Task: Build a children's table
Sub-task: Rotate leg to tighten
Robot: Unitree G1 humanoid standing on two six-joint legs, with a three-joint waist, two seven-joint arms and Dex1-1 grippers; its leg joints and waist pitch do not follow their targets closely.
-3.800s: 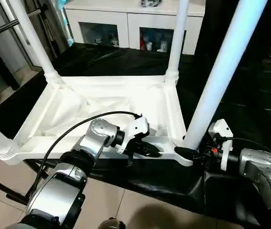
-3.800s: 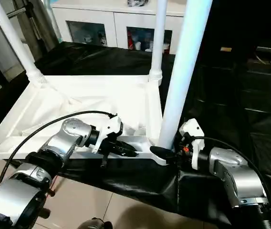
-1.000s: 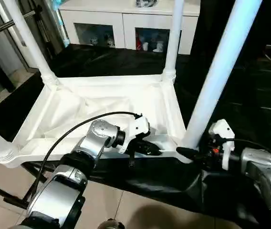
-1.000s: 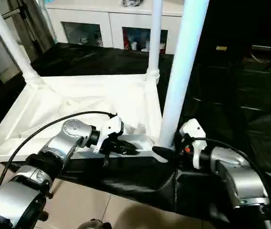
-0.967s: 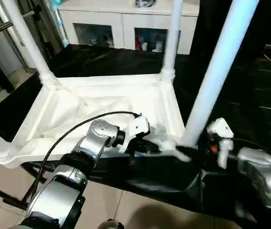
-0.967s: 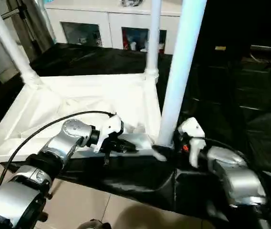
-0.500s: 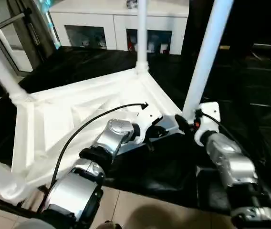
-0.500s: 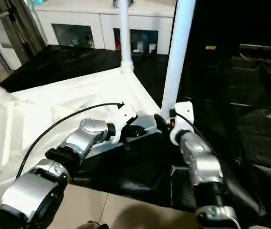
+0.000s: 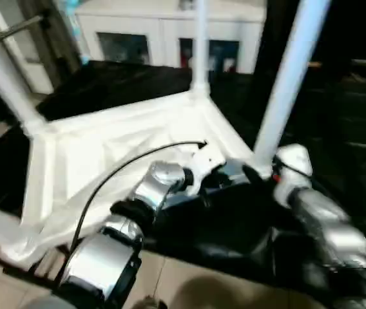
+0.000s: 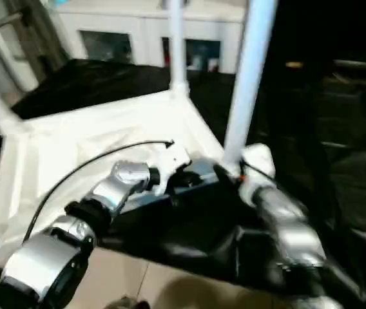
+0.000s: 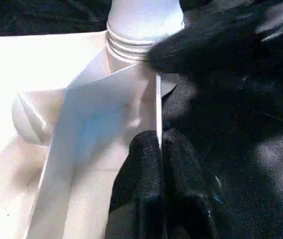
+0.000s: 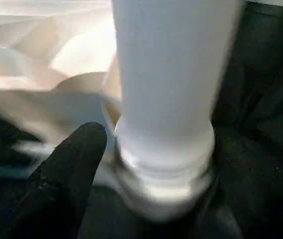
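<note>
The children's table lies upside down on black cloth, its white legs standing up. My left gripper is shut on the thin near rim of the table top, close to the near right corner. At that corner my right gripper straddles the base of the near right leg. One black finger stands beside the leg's ribbed collar with a small gap, so this gripper is open. Another leg rises at the far corner and one more leg at the left.
A white glass-door cabinet stands behind the table. Black cloth covers the work surface under and to the right of the table. Tiled floor shows below the near edge.
The whole picture has swung and blurred, so the camera has moved. Both grippers stay at the table's near right corner, the left on the rim and the right at the leg base.
</note>
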